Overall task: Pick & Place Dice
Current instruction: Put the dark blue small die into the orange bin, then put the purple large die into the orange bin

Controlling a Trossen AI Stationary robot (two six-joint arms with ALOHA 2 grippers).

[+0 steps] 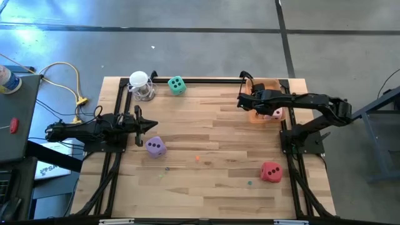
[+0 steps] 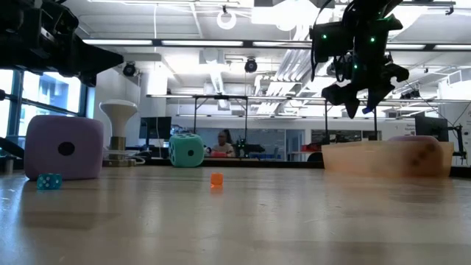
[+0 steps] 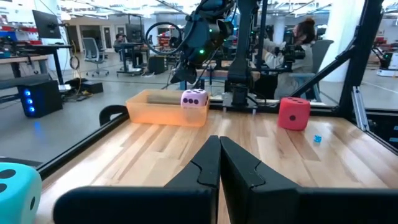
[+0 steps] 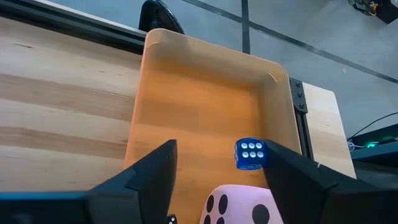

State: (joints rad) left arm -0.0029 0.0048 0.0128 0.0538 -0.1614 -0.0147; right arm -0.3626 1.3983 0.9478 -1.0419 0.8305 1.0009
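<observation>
High view: the right gripper (image 1: 242,100) hovers over the orange tray (image 1: 257,116) at two o'clock; the pink die (image 1: 275,113) lies inside. The purple die (image 1: 155,146) sits just beside the left gripper (image 1: 152,127).

Left wrist view: jaws shut, empty.

Right wrist view: jaws spread apart, holding nothing, above the pink die and a small blue die (image 4: 250,154).

Four large dice: green (image 1: 177,85), purple (image 1: 155,147), red (image 1: 270,171), pink (image 1: 275,113); one tray (image 1: 257,117).
</observation>
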